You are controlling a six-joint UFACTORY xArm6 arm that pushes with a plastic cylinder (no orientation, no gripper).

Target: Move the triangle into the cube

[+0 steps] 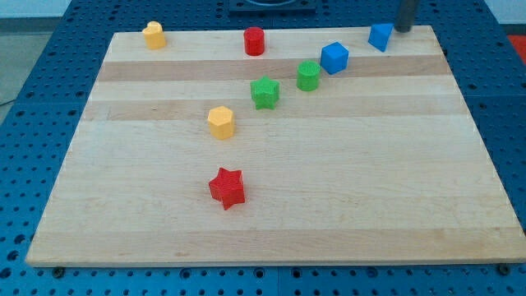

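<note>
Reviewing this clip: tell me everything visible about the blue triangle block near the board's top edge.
The blue triangle is a small, solid-looking block, wedge-shaped, matte blue with a lighter top face. It stands flat on the wooden board near the view's top right corner, apart from the blue cube down-left of it. My tip sits just right of it, close; whether they touch is unclear.

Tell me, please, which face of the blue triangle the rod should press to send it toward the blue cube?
Press the blue triangle on its right face, coming from the view's right and slightly above, since the blue cube lies to its lower left. My tip already sits just beside that face.
</note>
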